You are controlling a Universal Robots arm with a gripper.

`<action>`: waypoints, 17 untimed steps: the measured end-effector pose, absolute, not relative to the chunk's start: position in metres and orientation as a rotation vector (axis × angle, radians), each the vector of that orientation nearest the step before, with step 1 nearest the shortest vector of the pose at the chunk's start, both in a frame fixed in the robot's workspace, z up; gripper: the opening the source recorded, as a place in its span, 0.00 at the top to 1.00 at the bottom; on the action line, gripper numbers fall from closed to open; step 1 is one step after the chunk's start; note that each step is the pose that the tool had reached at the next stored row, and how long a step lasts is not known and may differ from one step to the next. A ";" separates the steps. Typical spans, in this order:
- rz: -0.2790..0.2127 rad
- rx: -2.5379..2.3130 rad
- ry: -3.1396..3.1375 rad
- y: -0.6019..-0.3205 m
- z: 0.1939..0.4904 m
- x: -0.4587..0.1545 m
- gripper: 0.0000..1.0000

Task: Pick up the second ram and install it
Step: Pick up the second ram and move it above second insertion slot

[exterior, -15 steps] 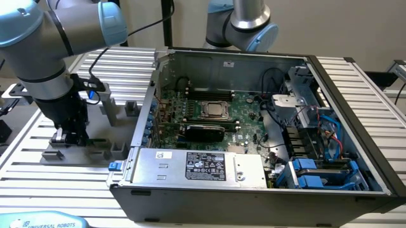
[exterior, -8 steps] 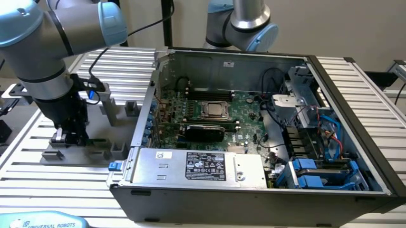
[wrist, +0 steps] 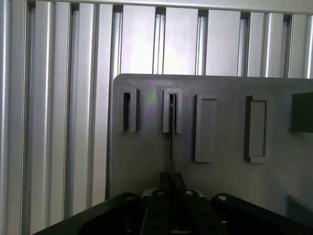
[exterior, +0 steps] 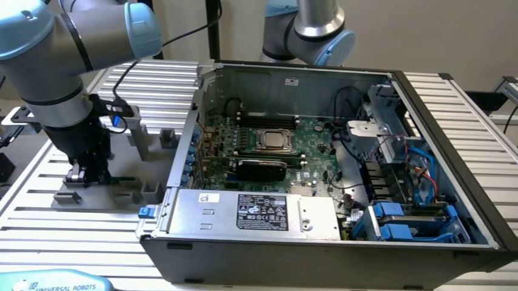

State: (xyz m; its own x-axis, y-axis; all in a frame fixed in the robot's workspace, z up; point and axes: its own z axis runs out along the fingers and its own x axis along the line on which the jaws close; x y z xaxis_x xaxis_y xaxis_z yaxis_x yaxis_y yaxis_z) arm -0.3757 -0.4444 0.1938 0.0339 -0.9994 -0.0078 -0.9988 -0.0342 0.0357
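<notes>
In the wrist view the second ram (wrist: 171, 147) appears edge-on as a thin dark line. It runs from a slotted grey fixture block (wrist: 165, 111) back to my gripper (wrist: 172, 182), whose black fingers are shut on its near end. Its far end still sits in that block's slot. In the exterior view my gripper (exterior: 84, 176) is down on the grey fixture plate (exterior: 121, 182), on the exterior view's left, beside the open computer case (exterior: 324, 242). The motherboard (exterior: 316, 145), with its CPU socket (exterior: 273, 140) and long black slots (exterior: 267, 115), lies inside the case.
More grey blocks (wrist: 206, 128) (wrist: 257, 128) stand on the fixture plate (wrist: 225, 181), and one slotted block (wrist: 129, 110) beside the ram is vacant. The case's metal wall (exterior: 190, 139) rises between fixture and motherboard. A second robot arm (exterior: 312, 30) stands behind the case on the ribbed aluminium table (exterior: 48, 236).
</notes>
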 end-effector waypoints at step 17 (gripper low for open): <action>-0.043 2.211 -2.199 -0.444 0.194 -0.376 0.86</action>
State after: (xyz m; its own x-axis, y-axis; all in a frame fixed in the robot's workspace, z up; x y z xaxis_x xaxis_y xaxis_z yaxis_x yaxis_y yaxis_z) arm -0.3757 -0.4444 0.1935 0.0055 -1.0000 -0.0031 -0.9993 -0.0057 0.0358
